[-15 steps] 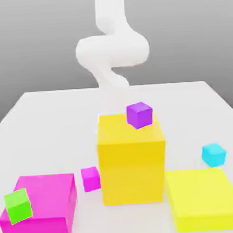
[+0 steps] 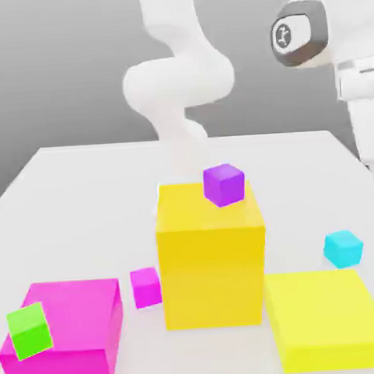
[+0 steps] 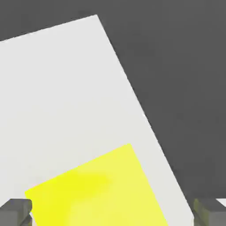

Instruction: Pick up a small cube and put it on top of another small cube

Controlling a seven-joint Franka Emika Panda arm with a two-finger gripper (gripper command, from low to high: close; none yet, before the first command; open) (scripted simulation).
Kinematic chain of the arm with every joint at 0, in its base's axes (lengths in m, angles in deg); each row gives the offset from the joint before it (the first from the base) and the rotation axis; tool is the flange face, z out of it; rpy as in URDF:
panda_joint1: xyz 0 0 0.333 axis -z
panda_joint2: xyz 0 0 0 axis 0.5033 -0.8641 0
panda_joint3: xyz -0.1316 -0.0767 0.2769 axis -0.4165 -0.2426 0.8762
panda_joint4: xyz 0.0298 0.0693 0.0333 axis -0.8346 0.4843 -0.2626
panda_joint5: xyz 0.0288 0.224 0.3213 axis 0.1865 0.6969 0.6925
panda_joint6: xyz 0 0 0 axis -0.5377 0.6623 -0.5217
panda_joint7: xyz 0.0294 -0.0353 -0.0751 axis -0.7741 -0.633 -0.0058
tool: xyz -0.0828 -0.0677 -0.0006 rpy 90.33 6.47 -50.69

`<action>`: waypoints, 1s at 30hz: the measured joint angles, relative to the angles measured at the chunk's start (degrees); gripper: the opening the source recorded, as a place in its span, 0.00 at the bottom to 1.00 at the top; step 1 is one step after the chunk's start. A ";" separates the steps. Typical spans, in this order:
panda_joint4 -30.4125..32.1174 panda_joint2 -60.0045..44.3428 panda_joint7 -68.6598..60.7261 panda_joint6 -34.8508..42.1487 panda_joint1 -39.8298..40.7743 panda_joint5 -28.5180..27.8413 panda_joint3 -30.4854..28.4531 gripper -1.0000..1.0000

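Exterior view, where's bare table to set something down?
Free: the table behind the magenta block and left of the tall yellow block. Crowded: front, from green cube to flat yellow block.

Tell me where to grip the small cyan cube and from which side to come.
Grip the cyan cube across two opposite upright faces, coming straight down from above. It sits flat on the white table, apart from the low yellow block, so its top looks unobstructed.
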 joint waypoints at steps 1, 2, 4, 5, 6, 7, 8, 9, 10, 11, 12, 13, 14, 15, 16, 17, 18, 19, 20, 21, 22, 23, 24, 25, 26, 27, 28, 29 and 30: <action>1.17 -2.08 -2.10 -1.29 -1.19 -0.17 1.11 0.50; 2.34 -4.17 -4.12 -2.58 -2.54 -0.47 2.20 0.50; 4.67 -8.40 -7.70 -5.16 -5.85 -1.71 4.21 0.50; 5.66 -10.54 -9.00 -6.48 -7.19 -2.65 4.89 0.50; 5.96 -12.67 -9.05 -7.97 -7.91 -3.95 4.47 0.50; 5.90 -14.80 -8.22 -9.54 -8.50 -5.76 3.68 0.50; 5.67 -16.90 -7.27 -11.17 -9.63 -7.38 2.25 0.50; 5.34 -18.99 -6.07 -12.79 -10.83 -9.16 0.67 0.50; 4.97 -21.07 -4.97 -14.43 -12.26 -10.72 -1.10 0.50; 4.58 -23.13 -3.94 -16.08 -13.77 -12.10 -2.93 0.50; 4.19 -25.16 -3.15 -17.75 -15.39 -13.14 -4.78 0.00; 4.19 -25.16 -3.15 -17.75 -15.39 -13.14 -4.78 0.00; 4.19 -25.16 -3.14 -17.74 -15.38 -13.16 -4.78 0.00; 4.19 -25.16 -3.11 -17.71 -15.38 -13.18 -4.78 0.00; 4.19 -25.16 -3.08 -17.67 -15.37 -13.21 -4.77 0.00; 4.19 -25.16 -3.04 -17.64 -15.36 -13.25 -4.77 0.00; 3.99 -26.18 -2.59 -18.48 -16.13 -13.84 -5.67 0.00; 4.09 -25.67 -2.65 -18.07 -15.72 -13.78 -5.24 0.00; 4.35 -24.39 -3.37 -17.03 -14.88 -12.86 -4.19 0.00; 4.69 -22.72 -4.07 -15.68 -13.58 -11.94 -2.66 0.00; 5.07 -20.84 -5.38 -14.19 -12.71 -10.20 -1.39 0.00; 5.47 -18.83 -6.81 -12.63 -12.12 -8.29 -0.34 0.00; 5.88 -16.77 -8.21 -11.02 -12.10 -6.37 0.14 0.00; 6.27 -14.68 -9.57 -9.37 -11.99 -4.54 0.68 0.00; 6.00 -13.44 -9.56 -7.88 -11.08 -3.37 0.18 0.00; 5.24 -12.81 -8.60 -6.51 -9.01 -2.66 -0.91 0.00; 4.22 -12.52 -7.13 -5.19 -6.69 -2.19 -2.19 0.00; 3.07 -12.39 -5.42 -3.89 -4.36 -1.85 -3.47 0.00; 1.87 -12.34 -3.48 -2.64 -2.05 -1.65 -4.76 0.00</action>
